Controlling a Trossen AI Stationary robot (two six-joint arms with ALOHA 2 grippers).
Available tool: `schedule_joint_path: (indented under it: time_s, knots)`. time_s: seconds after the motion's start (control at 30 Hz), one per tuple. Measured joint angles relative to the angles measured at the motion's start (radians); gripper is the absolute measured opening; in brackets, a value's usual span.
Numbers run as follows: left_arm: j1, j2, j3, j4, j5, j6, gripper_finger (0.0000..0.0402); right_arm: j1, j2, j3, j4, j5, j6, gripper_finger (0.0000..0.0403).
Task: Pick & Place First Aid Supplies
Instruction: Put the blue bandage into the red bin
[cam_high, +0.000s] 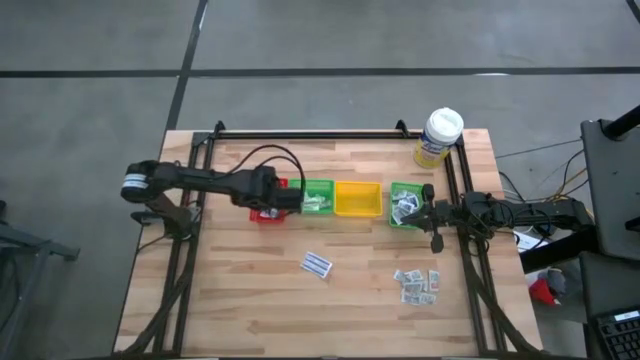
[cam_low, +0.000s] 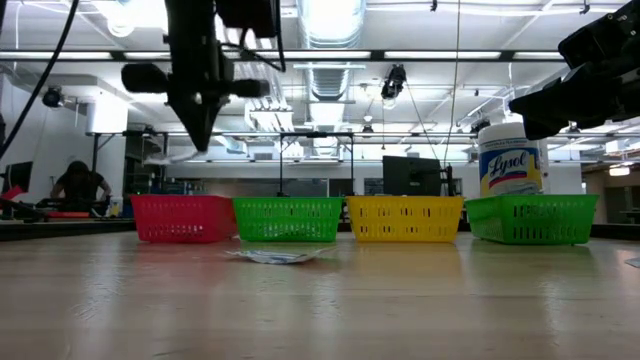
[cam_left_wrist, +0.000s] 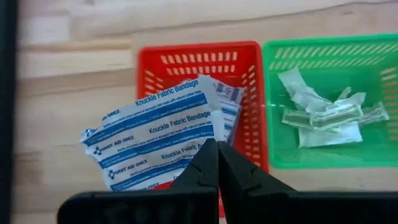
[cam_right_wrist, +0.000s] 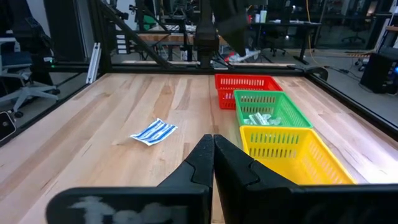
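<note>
Left arm stretched level from the table's left edge toward the centre, left gripper (cam_left_wrist: 217, 163) poised above the red tray (cam_high: 268, 212), fingers pressed together on a white packet printed in blue (cam_left_wrist: 158, 134) ("Knuckle Fabric Bandage"), dangling over the tray's mouth. Next along the row, first green tray (cam_high: 318, 197) holding clear-wrapped sachets (cam_left_wrist: 326, 118); then yellow tray (cam_high: 357, 199); then second green tray (cam_high: 404, 205) with several small packets inside, set a little apart toward the right edge. Nearer the front edge, one blue-striped packet (cam_high: 317, 264) lying flat on bare wood at mid-table, and a loose cluster of small grey-white squares (cam_high: 417, 284) toward the front right corner. White-lidded, yellow-labelled tub (cam_high: 438, 137) upright at the back right corner. Right arm reaching in low and level from the right edge, right gripper (cam_right_wrist: 213, 152) just beside the second green tray, fingers pressed together on nothing, pointed along the tray row toward the left arm.
</note>
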Motion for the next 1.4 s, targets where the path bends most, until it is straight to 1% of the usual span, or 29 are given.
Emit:
schedule_joint_path:
  time_s: [0.2, 0.57, 0.83, 1.23, 1.4]
  knots:
    - [0.038, -0.002, -0.08, 0.158, 0.052, 0.045, 0.0, 0.0, 0.0, 0.0, 0.0, 0.0, 0.0, 0.0008]
    - [0.073, 0.001, -0.132, 0.283, 0.073, 0.095, 0.0, 0.0, 0.0, 0.0, 0.0, 0.0, 0.001, 0.0008]
    - [0.075, 0.002, -0.134, 0.294, 0.08, 0.119, 0.0, 0.0, 0.0, 0.0, 0.0, 0.0, 0.001, 0.0008]
    - [0.075, 0.011, -0.135, 0.296, 0.081, 0.26, 0.0, 0.0, 0.0, 0.0, 0.0, 0.0, 0.0, 0.0008]
    - [0.08, 0.049, -0.135, 0.305, 0.12, 0.289, 0.0, 0.0, 0.0, 0.0, 0.0, 0.0, 0.001, 0.0008]
